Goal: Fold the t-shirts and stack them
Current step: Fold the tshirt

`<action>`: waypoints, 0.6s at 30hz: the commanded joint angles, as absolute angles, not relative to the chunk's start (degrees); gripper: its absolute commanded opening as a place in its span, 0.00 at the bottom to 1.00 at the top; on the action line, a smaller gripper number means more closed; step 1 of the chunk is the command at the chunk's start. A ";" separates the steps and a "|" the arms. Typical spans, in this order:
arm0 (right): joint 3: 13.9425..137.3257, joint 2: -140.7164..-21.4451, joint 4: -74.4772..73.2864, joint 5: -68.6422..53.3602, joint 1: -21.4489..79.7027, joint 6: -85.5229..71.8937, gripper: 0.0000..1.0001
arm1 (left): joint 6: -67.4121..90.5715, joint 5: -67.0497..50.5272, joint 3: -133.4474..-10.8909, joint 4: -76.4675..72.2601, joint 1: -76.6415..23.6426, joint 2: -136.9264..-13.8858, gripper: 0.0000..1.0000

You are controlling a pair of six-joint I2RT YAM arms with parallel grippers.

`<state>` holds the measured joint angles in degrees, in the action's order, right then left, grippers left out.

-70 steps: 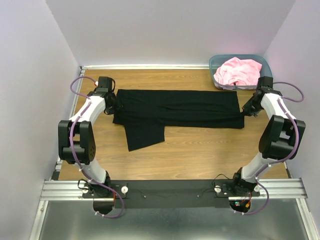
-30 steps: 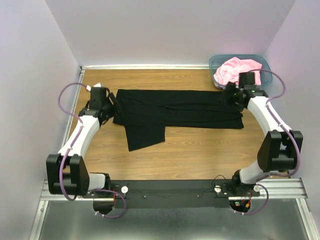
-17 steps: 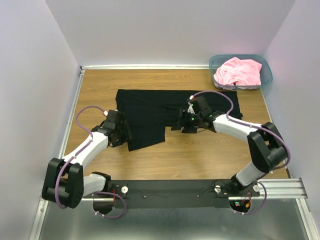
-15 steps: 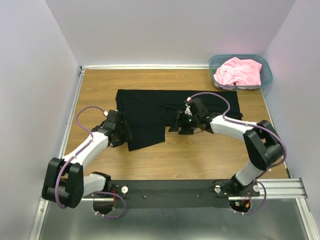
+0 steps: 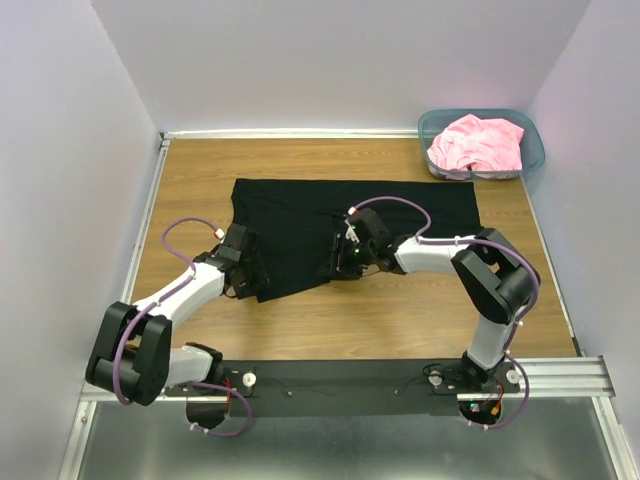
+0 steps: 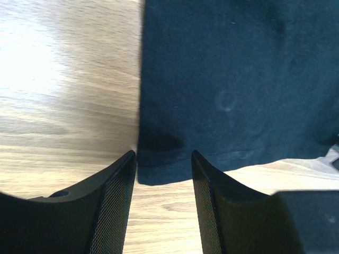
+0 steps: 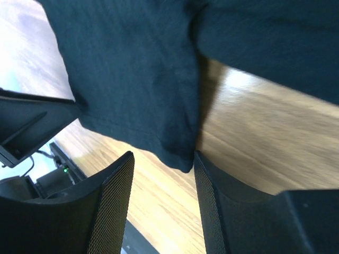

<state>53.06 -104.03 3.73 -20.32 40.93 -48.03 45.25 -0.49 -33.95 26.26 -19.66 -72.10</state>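
One t-shirt (image 5: 400, 205) lay spread across the middle of the surface (image 5: 300, 320), its sleeve (image 5: 290, 270) reaching toward the near edge on the left. The other t-shirt (image 5: 478, 143) sat in a bin (image 5: 428, 128) at the far right corner.

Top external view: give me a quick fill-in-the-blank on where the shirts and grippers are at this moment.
1. The pink t-shirt lies crumpled in the teal bin at the wooden table's far ____ corner.
2. The black t-shirt lies spread on the table, with a flap jutting toward the ____ edge.
3. The left gripper and right gripper each straddle a ____ of that flap.
Missing words: right; near; corner.
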 commanded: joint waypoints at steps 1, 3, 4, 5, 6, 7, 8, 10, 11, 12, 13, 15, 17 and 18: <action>53.53 -106.08 4.39 -21.18 42.27 -48.69 0.56 | 46.93 -0.62 -32.17 26.19 -20.92 -74.70 0.54; 53.35 -106.35 4.31 -21.44 42.36 -48.60 0.54 | 47.02 -0.79 -32.17 26.10 -21.53 -75.32 0.54; 53.35 -106.43 4.39 -21.45 42.36 -48.52 0.53 | 47.11 -0.97 -32.17 26.10 -21.79 -75.58 0.53; 53.35 -106.44 4.39 -21.36 42.36 -48.52 0.49 | 47.28 -0.97 -32.17 26.02 -21.97 -75.76 0.52; 53.26 -106.35 4.39 -21.27 42.36 -48.34 0.47 | 47.37 -0.88 -32.08 26.02 -22.06 -75.85 0.50; 53.17 -106.17 4.39 -20.83 42.36 -48.34 0.44 | 47.55 -0.79 -31.99 26.10 -22.15 -75.85 0.45; 53.17 -106.17 4.31 -20.57 42.36 -48.34 0.38 | 47.55 -0.79 -31.99 26.10 -22.24 -75.59 0.42; 53.26 -106.17 4.39 -20.30 42.36 -48.25 0.29 | 47.64 -0.44 -32.26 26.54 -22.41 -75.41 0.28; 53.26 -106.08 4.39 -20.22 42.36 -48.43 0.22 | 47.55 -0.44 -32.52 26.72 -22.41 -75.15 0.23; 53.35 -106.08 4.39 -20.13 42.36 -48.51 0.19 | 47.64 -0.44 -32.69 26.98 -22.50 -74.97 0.17; 53.35 -105.74 4.39 -19.87 42.36 -48.52 0.15 | 47.72 0.00 -32.78 27.24 -22.50 -74.80 0.05; 53.88 -105.21 4.31 -19.34 42.36 -48.25 0.07 | 47.73 2.11 -33.57 27.95 -22.50 -73.92 0.00; 54.66 -104.68 4.22 -18.81 42.36 -47.90 0.01 | 47.46 3.42 -35.32 28.74 -22.50 -73.57 0.00; 55.10 -104.59 4.04 -18.63 42.36 -47.81 0.01 | 47.20 3.95 -36.20 29.09 -22.50 -73.56 0.00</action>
